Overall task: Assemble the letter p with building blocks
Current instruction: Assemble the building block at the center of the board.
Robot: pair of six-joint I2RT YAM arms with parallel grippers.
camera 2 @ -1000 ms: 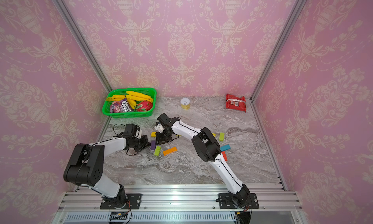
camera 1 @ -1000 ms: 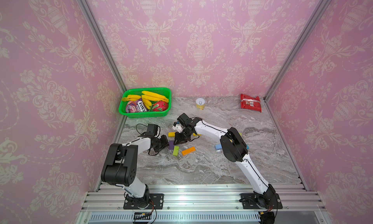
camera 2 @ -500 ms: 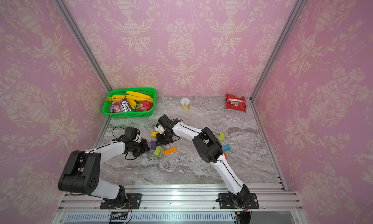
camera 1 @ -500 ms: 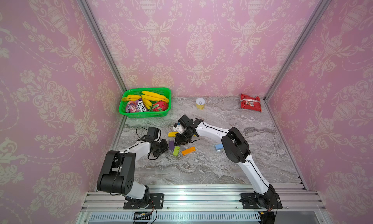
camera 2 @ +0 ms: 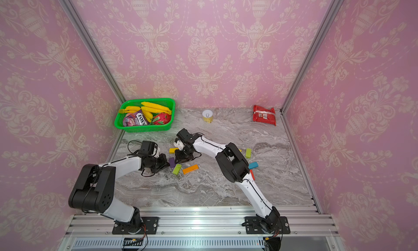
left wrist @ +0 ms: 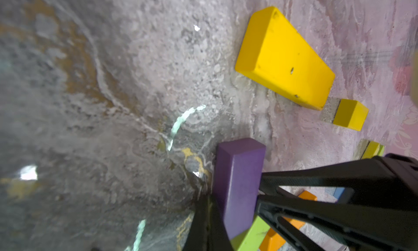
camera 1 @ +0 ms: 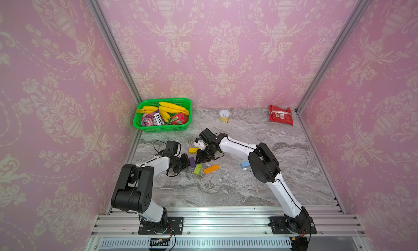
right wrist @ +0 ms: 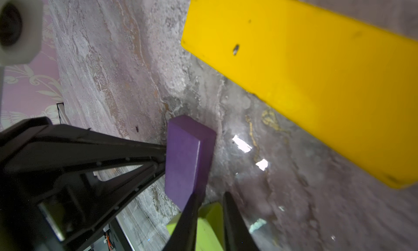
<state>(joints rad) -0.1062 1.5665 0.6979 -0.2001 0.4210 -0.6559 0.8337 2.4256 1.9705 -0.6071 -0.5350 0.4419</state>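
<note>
The purple block (camera 1: 192,162) (camera 2: 172,162) stands on edge between my two grippers. My left gripper (camera 1: 186,162) (left wrist: 207,207) is shut and empty, pressed against one long side of the purple block (left wrist: 237,182). Against the opposite side rest the fingers (left wrist: 316,177) of my right gripper (camera 1: 199,158) (right wrist: 210,194), a narrow gap between them, gripping nothing. Through that gap a lime block (right wrist: 208,229) (camera 1: 197,169) shows. An orange block (camera 1: 211,169) lies beside it, a yellow block (camera 1: 193,150) (right wrist: 305,69) just beyond.
More blocks lie to the right: light blue (camera 1: 245,164), lime (camera 2: 248,153), red (camera 2: 252,174). A green basket (camera 1: 144,127) of bananas stands at the back left, a small can (camera 1: 224,116) at the back middle, a red snack packet (camera 1: 281,115) at the back right.
The left arm shifted slightly and settled against the purple block. The right arm shifted slightly too, and the purple and lime blocks turned a little.
</note>
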